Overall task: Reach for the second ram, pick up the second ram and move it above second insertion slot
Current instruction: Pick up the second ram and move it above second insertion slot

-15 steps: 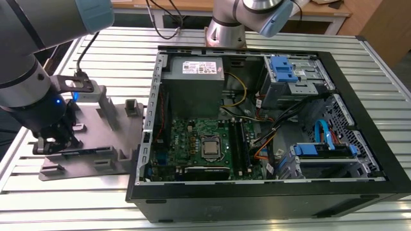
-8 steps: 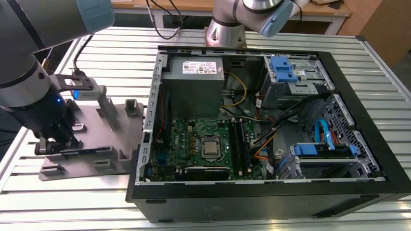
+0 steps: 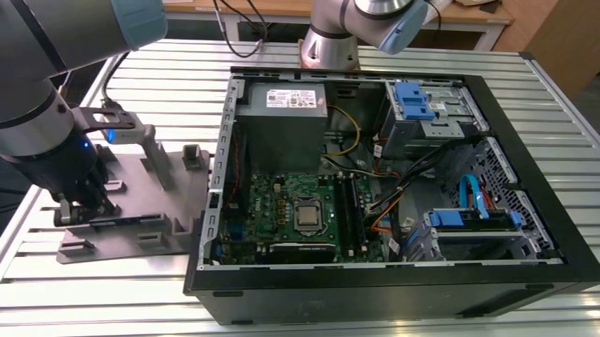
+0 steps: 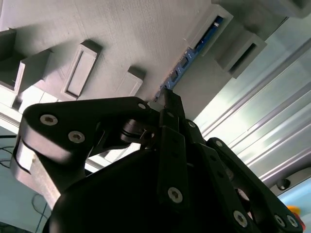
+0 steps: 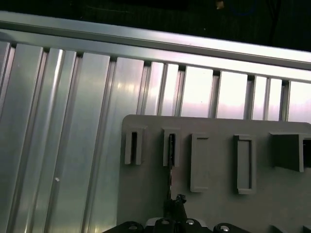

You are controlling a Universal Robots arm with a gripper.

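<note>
The second ram [image 4: 193,50] is a thin green-blue stick standing on edge in a slotted holder of the grey fixture plate [image 3: 150,200]. It runs as a narrow dark line [image 5: 171,162] in the first wrist view and a dark strip [image 3: 120,222] in the exterior view. My gripper [image 3: 81,209] is down on the plate at the exterior view's left. Its black fingers [image 4: 170,104] meet on the near end of the stick, which still rests in its holder. The memory slots [image 3: 348,205] lie to the right of the CPU socket [image 3: 307,215] inside the open computer case.
The open black computer case [image 3: 216,210] sits right of the fixture plate, with a power supply [image 3: 281,105], cables and blue drive brackets [image 3: 414,100]. The plate carries several raised blocks [image 3: 192,157]. A second arm's base [image 3: 330,42] stands behind the case. The ribbed metal tabletop [image 5: 63,121] surrounds everything.
</note>
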